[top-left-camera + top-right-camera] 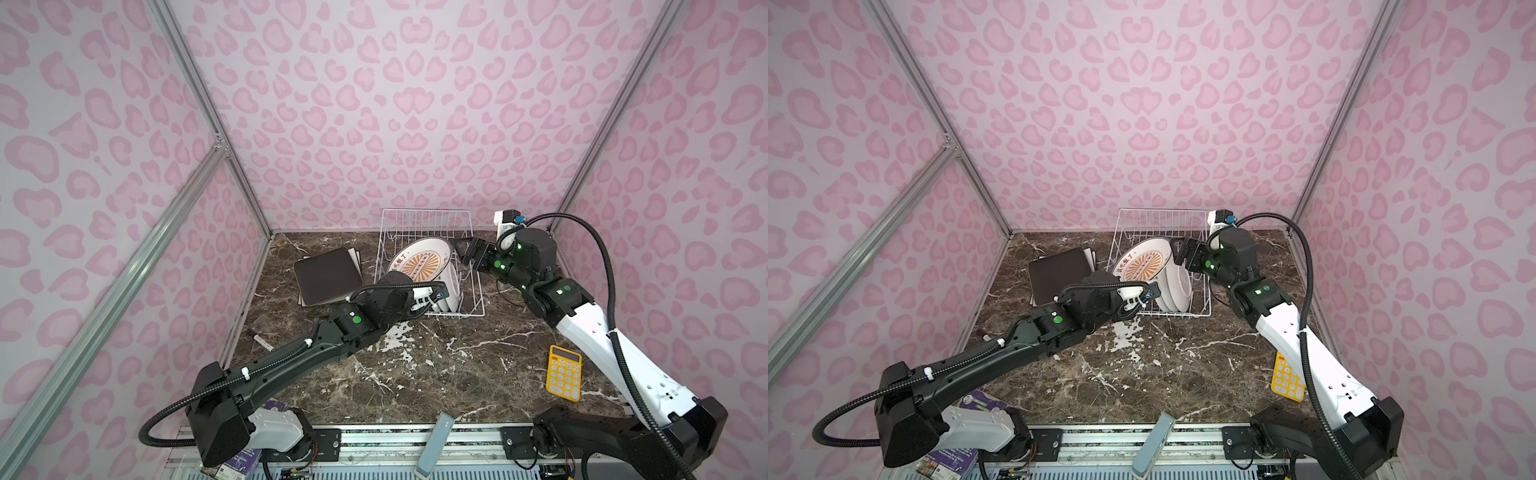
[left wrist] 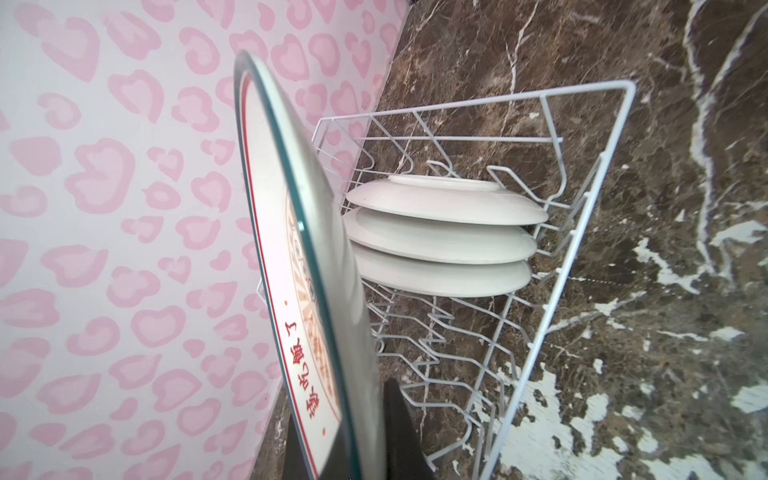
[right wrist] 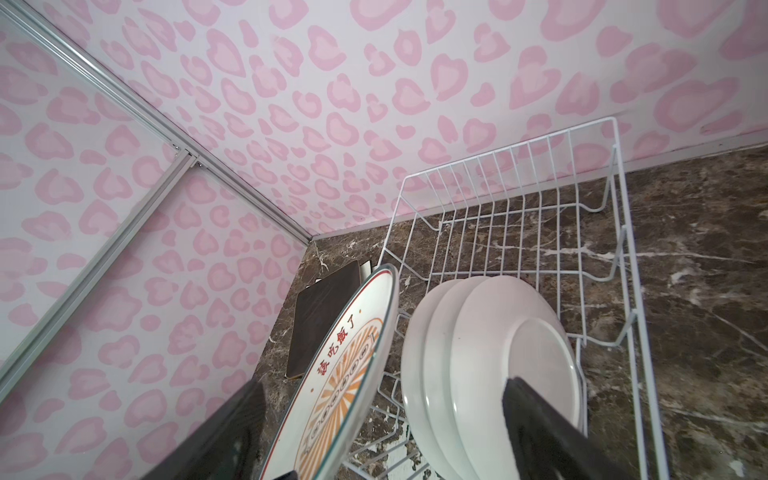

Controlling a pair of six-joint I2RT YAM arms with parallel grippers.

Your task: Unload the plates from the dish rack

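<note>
Left gripper (image 2: 345, 440) is clamped on the lower rim of the printed round plate (image 1: 419, 262), at the dish rack's (image 1: 428, 220) left side; right gripper (image 1: 464, 252) gapes wide, empty, near the plate's upper rim. Rack sits on a brown marble tabletop (image 1: 415, 374) with pink-patterned walls (image 1: 395, 104) around. Plate is tilted, printed face up and leftward, away from three racked white plates (image 3: 498, 332).

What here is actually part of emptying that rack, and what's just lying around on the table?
Part of the job: dish rack; printed round plate, tilted; three white round plates standing in the rack.
Just lying about: flat dark brown square cover lying atop cream sheets beside the rack; yellow calculator; marker pen; purple booklet at the front edge.
</note>
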